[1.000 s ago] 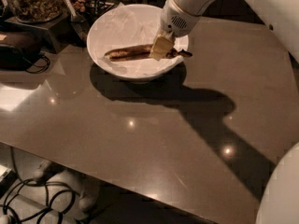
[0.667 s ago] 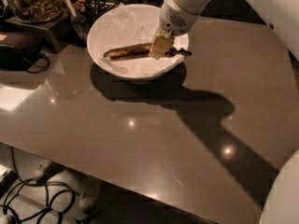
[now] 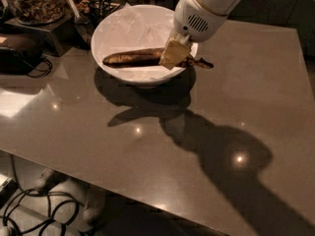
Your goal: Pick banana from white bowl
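Observation:
The white bowl (image 3: 123, 33), lined with crumpled white paper, stands at the far middle of the brown table. The banana (image 3: 133, 58), dark brown with yellowish streaks, is held up above the bowl's near side, and its dark stem (image 3: 203, 63) pokes out over the right rim. My gripper (image 3: 173, 54) reaches down from the upper right to above the bowl. It is shut on the banana near its stem end. One cream finger (image 3: 172, 53) shows in front of the fruit; the other is hidden behind it.
A glass jar of nuts (image 3: 34, 1) stands on a dark stand at the far left, with a black device and cable (image 3: 19, 58) beside it. The table's near edge (image 3: 147, 203) runs across the front, with cables on the floor (image 3: 39, 210) below.
The banana has shifted a little towards the near right with the gripper on it, and its stem now sticks further out over the bowl's rim. The bowl has stayed in place.

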`<state>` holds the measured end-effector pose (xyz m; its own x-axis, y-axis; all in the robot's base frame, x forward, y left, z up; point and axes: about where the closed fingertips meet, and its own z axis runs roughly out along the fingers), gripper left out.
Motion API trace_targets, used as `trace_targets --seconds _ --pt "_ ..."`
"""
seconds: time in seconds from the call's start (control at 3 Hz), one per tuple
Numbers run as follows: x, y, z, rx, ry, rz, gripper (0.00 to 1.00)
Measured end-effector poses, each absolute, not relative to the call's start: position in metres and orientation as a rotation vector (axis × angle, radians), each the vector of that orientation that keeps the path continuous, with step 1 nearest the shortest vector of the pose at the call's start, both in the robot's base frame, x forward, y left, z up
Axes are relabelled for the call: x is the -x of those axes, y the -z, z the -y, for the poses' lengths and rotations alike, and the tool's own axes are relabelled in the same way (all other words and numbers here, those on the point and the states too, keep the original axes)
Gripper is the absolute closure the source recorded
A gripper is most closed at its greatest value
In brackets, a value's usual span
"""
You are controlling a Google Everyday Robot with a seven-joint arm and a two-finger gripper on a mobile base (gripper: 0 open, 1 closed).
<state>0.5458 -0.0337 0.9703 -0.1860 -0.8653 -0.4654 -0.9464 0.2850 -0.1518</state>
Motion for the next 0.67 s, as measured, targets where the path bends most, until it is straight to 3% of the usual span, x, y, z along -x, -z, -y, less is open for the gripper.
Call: trace_targets --seconds 0.33,0.67 --pt "-0.5020 -0.9778 0.0410 1.553 -0.231 -2.148 1.00" --pt "-0.5020 -0.9778 0.0410 1.553 -0.231 -2.148 1.00"
